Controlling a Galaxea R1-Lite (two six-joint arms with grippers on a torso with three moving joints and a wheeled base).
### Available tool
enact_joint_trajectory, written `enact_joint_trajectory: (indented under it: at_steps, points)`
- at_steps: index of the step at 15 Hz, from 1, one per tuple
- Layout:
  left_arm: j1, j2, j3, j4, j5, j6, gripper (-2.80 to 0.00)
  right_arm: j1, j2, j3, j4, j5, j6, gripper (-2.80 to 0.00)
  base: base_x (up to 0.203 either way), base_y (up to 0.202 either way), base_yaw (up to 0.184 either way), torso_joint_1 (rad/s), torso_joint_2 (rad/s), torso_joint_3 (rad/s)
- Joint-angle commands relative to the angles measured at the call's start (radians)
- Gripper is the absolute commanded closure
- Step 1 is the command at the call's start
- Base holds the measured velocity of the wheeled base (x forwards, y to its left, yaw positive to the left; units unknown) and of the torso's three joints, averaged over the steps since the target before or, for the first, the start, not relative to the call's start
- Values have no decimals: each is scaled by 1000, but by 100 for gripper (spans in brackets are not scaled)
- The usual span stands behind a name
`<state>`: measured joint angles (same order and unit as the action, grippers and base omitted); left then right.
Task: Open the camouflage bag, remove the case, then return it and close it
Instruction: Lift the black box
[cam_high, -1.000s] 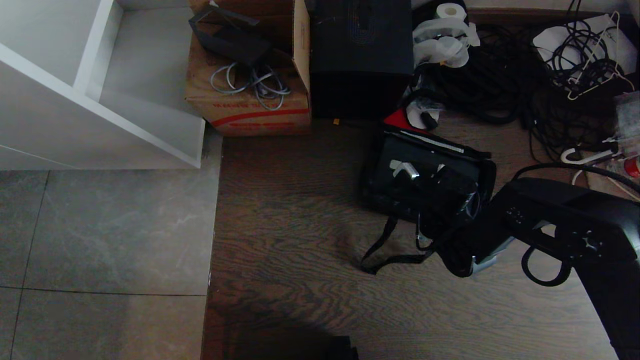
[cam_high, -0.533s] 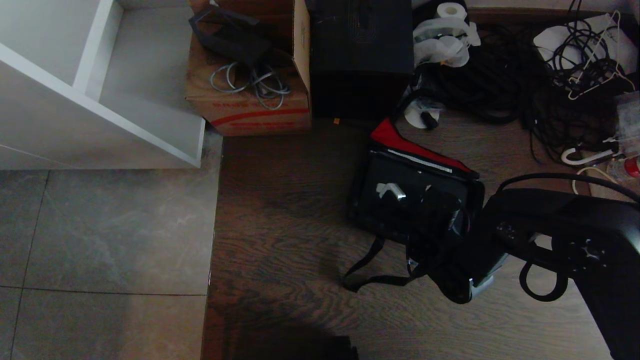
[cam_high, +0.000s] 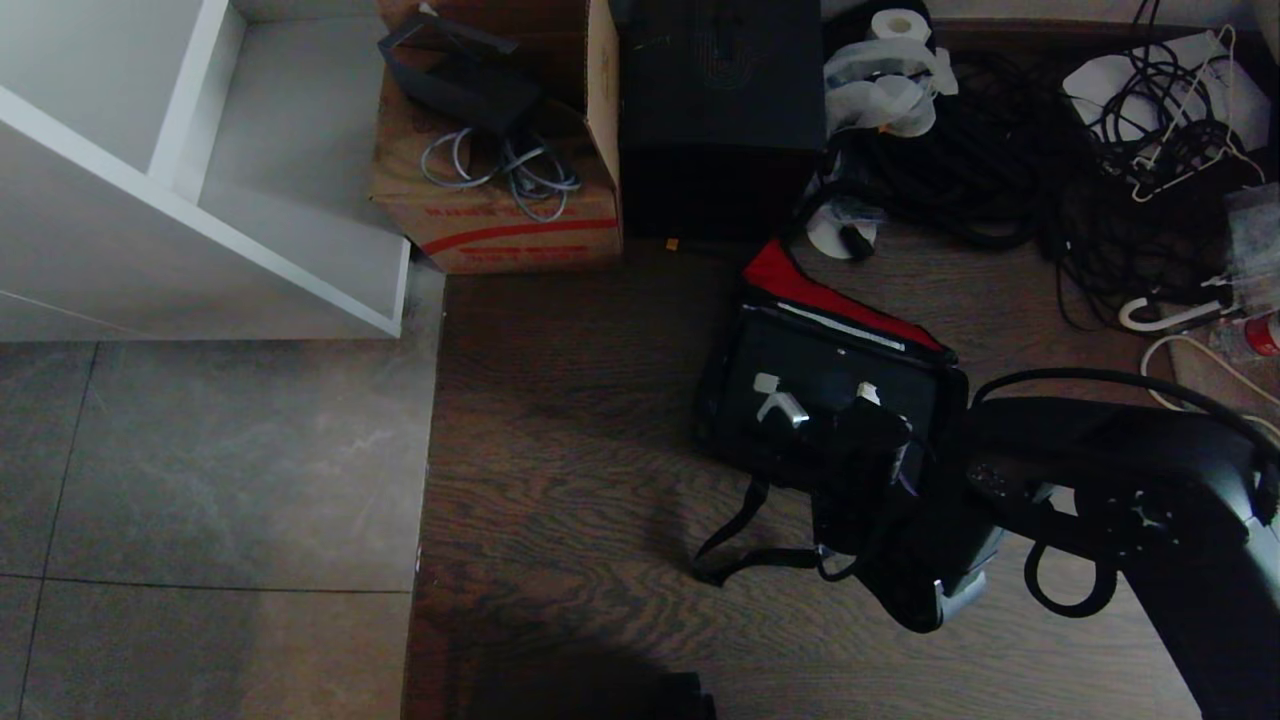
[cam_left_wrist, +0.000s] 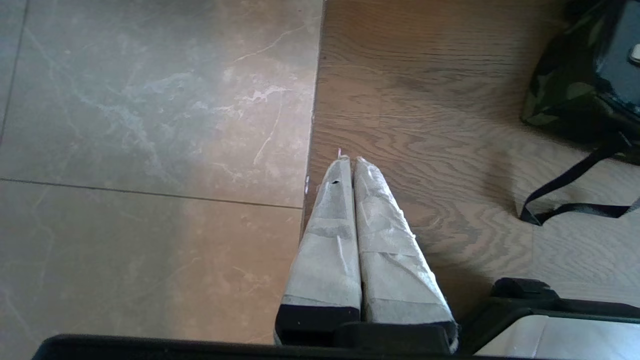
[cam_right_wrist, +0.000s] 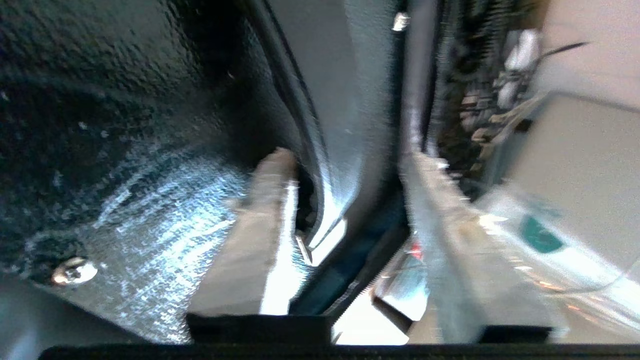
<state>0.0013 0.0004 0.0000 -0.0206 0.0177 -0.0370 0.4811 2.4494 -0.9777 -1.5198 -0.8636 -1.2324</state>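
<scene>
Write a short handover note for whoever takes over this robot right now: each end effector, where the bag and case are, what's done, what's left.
Left end effector: shut, parked away from the bag.
Right end effector: open, at the top of the case.
Bag: on the wood floor, red lid thrown back.
Case: sitting inside the bag.
Done: bag opened. Cannot tell whether the case has been out yet.
Left: at least closing the bag.

Right gripper (cam_right_wrist: 345, 165) straddling a dark edge with fingers (cam_right_wrist: 265, 200) standing apart, textured black case (cam_right_wrist: 100, 125) lying at nine o'clock, pale blurred surface (cam_right_wrist: 575, 165) showing at three o'clock
</scene>
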Motion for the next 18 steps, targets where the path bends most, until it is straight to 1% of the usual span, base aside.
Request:
enact_joint_trajectory:
  at_steps: [1,4,8,9,10,13,14,16,18]
  points:
    - [0,-2,11,-1,1,-1,0,1,13,8,-3,-2,-7,-280,0,0,0,0,0,0]
    - [0,-2,11,-1,1,-1,0,11,33,4,-10,9,-9,-280,0,0,0,0,0,0]
    - [0,-2,11,-1,1,-1,0,1,31,-44,-10,17,-28,-280,0,0,0,0,0,0]
    - [0,-2,11,-1,1,-1,0,-8,32,-64,-10,17,-30,-280,0,0,0,0,0,0]
    - [0,-2,11,-1,1,-1,0,-22,31,-117,-10,17,-31,-280,0,0,0,0,0,0]
    - [0,-2,11,-1,1,-1,0,-52,28,-174,-10,15,-35,-280,0,0,0,0,0,0]
    - [0,-2,11,-1,1,-1,0,-52,28,-175,-10,15,-35,-280,0,0,0,0,0,0]
    - [0,-2,11,-1,1,-1,0,-80,33,-245,-10,15,-41,-280,0,0,0,0,0,0]
    - [0,-2,11,-1,1,-1,0,-96,39,-262,-10,14,-45,-280,0,0,0,0,0,0]
